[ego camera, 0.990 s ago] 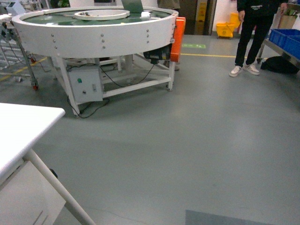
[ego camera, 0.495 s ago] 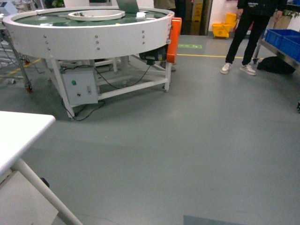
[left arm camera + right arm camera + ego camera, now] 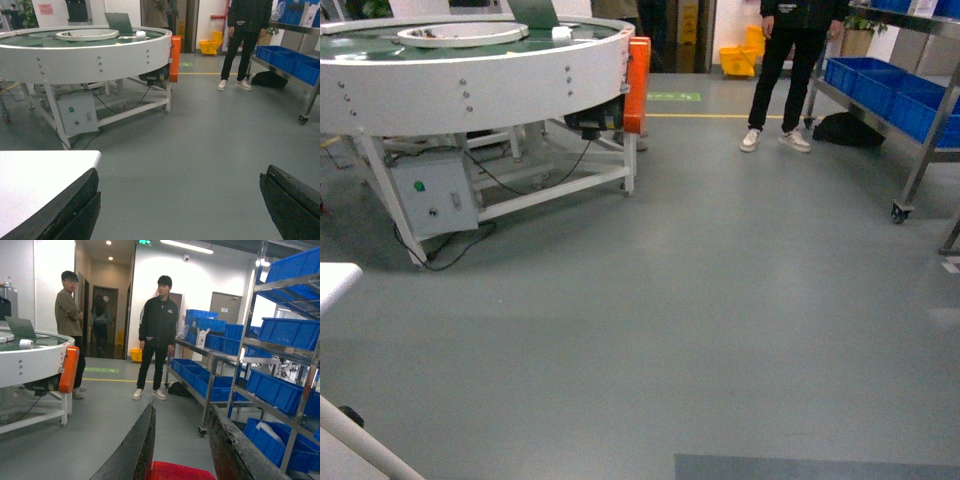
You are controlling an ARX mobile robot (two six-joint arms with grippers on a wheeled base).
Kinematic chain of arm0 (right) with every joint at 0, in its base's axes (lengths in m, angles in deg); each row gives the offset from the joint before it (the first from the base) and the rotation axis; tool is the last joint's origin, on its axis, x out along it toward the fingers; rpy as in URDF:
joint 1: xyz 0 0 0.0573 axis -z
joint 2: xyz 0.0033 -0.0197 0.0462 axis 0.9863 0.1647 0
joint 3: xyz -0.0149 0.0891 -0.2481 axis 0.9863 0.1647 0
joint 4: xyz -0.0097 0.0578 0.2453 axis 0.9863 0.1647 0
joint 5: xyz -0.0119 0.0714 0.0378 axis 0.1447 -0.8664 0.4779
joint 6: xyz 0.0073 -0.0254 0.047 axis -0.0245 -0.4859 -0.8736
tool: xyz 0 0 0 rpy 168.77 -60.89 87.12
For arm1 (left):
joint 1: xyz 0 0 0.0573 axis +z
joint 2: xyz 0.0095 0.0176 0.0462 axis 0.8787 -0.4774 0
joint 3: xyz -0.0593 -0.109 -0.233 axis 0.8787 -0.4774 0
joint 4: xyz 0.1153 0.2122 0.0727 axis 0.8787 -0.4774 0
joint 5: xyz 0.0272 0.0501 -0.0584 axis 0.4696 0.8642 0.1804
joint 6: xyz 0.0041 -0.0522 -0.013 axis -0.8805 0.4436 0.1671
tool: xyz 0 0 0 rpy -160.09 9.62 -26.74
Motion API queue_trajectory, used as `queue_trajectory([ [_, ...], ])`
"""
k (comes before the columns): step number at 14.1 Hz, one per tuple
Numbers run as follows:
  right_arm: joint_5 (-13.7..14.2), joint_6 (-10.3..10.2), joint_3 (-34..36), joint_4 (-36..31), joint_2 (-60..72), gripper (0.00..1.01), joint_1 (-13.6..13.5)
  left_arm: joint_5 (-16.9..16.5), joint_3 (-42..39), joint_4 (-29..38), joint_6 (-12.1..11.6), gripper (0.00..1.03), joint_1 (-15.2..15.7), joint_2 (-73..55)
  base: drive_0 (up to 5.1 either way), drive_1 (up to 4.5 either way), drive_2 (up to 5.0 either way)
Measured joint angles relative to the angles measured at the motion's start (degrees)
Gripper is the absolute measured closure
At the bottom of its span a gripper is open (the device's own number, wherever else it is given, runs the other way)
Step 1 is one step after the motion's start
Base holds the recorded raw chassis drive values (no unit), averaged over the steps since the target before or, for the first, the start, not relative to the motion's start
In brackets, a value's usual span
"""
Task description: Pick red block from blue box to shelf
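The red block (image 3: 180, 471) sits low between the two dark fingers of my right gripper (image 3: 181, 407), which is shut on it; only the block's top shows at the bottom edge of the right wrist view. The shelf (image 3: 245, 340) of steel uprights rises to the right of that gripper, and it also stands at the far right of the head view (image 3: 932, 140). My left gripper (image 3: 181, 172) is open with only floor between its fingers. The blue box is out of view. Neither gripper shows in the head view.
A round white conveyor table (image 3: 470, 70) with an orange guard (image 3: 637, 85) stands at the left. A white table corner (image 3: 40, 175) lies by my left gripper. Blue crates (image 3: 290, 332) fill the shelf tiers. Two people (image 3: 159, 335) stand beyond, on grey floor.
The head view has swung right: the round table and the white table corner slid left, and the shelf with blue crates came into view on the right.
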Motion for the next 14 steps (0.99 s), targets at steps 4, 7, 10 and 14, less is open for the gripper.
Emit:
queue_trajectory([
  [4, 0.0, 0.0, 0.0, 0.0, 0.0, 0.74, -0.1, 0.0, 0.0, 0.1, 0.0, 0.05, 0.0, 0.0, 0.0, 1.05, -1.0],
  [7, 0.0, 0.0, 0.0, 0.0, 0.0, 0.74, -0.1, 0.0, 0.0, 0.1, 0.0, 0.05, 0.0, 0.0, -0.1, 2.05, -2.2],
  [10, 0.0, 0.0, 0.0, 0.0, 0.0, 0.74, -0.1, 0.0, 0.0, 0.1, 0.0, 0.05, 0.0, 0.0, -0.1, 2.32, -2.5],
  [14, 0.0, 0.0, 0.0, 0.0, 0.0, 0.74, -0.1, 0.0, 0.0, 0.0, 0.0, 0.05, 0.0, 0.0, 0.0, 2.41, -2.4],
])
